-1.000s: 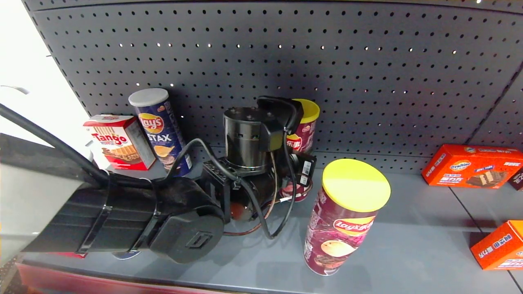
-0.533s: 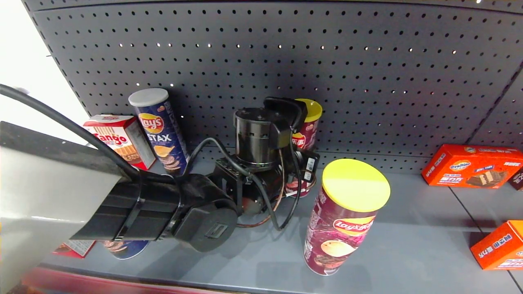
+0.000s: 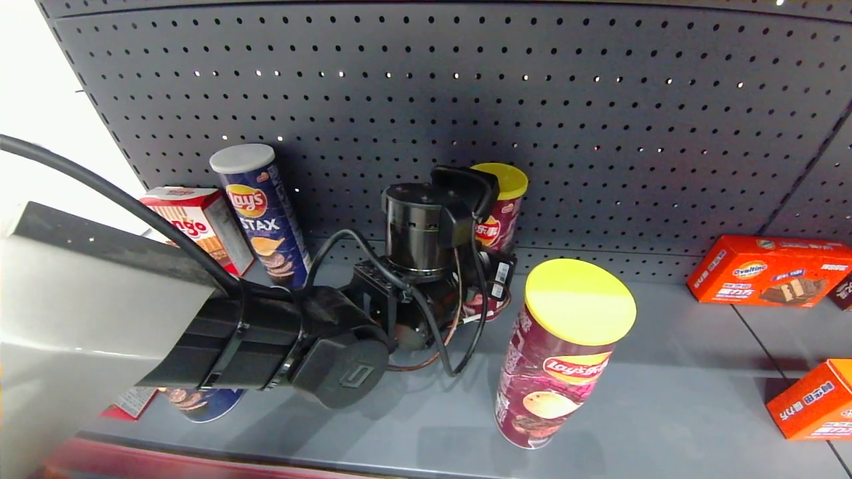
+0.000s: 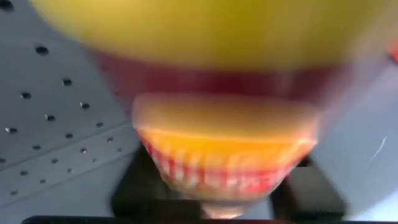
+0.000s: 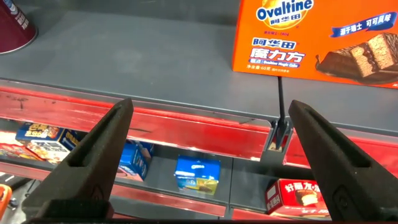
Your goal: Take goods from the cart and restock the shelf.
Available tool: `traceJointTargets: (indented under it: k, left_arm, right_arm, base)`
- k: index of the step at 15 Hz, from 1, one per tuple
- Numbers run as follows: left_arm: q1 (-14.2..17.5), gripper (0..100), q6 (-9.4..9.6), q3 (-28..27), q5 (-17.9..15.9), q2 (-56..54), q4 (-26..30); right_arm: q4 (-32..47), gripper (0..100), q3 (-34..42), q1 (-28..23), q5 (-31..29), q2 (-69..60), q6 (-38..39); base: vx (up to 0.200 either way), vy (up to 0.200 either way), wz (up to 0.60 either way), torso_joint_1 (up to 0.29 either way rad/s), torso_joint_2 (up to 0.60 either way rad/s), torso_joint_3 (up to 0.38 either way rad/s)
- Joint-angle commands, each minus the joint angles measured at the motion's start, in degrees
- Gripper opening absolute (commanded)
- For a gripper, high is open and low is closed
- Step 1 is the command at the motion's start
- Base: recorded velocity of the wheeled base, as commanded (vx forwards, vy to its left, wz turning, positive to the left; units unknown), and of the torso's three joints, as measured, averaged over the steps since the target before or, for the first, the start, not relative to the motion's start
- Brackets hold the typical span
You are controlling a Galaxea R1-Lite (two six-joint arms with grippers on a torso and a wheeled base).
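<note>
My left gripper (image 3: 488,293) is opening around a maroon chips can with a yellow lid (image 3: 500,216), slightly tilted at the back of the grey shelf (image 3: 672,399), close to the pegboard wall (image 3: 466,80). The arm's wrist hides the can's lower part. In the left wrist view the can (image 4: 224,155) sits between the left gripper's (image 4: 221,196) dark fingers. A second maroon can (image 3: 559,359) stands nearer the front, to the right. My right gripper (image 5: 211,109) hangs open in front of the shelf's red edge rail (image 5: 186,106), holding nothing.
A blue chips can (image 3: 263,213) and a red wafer box (image 3: 193,226) stand at the back left. Orange boxes (image 3: 765,269) (image 3: 812,399) lie at the right; one orange box (image 5: 311,37) stands by the rail. Bare shelf lies between the front can and those boxes.
My left arm has moved only slightly, with the maroon can still close to the pegboard. The front can and the other goods have not moved.
</note>
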Motion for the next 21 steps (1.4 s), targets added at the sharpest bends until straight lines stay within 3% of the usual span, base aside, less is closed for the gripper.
traceJointTargets:
  k: [1,6,13,18,21]
  left_arm:
    - [0.0,100,-0.02,0.0,0.1,0.0,-0.2]
    - [-0.1,100,-0.20,2.9,-0.1,-3.5,-2.1]
    - [-0.8,100,-0.11,23.6,0.0,-17.4,-7.7]
    - [-0.2,100,-0.55,32.1,0.7,-22.5,-11.3]
    - [1.2,100,-1.26,33.0,2.7,-22.8,-11.3]
  right_arm:
    - [0.0,100,0.0,0.0,0.0,0.1,0.0]
    - [0.0,100,0.0,0.0,0.0,0.1,0.0]
    - [0.0,100,0.0,0.0,0.0,0.1,0.0]
    - [0.0,100,0.0,0.0,0.0,0.1,0.0]
    - [0.0,100,0.0,0.0,0.0,0.1,0.0]
  base:
    - [0.000,0.000,0.00,0.000,0.00,0.000]
    - [0.000,0.000,0.00,0.000,0.00,0.000]
    - [0.000,0.000,0.00,0.000,0.00,0.000]
    - [0.000,0.000,0.00,0.000,0.00,0.000]
    - [0.000,0.000,0.00,0.000,0.00,0.000]
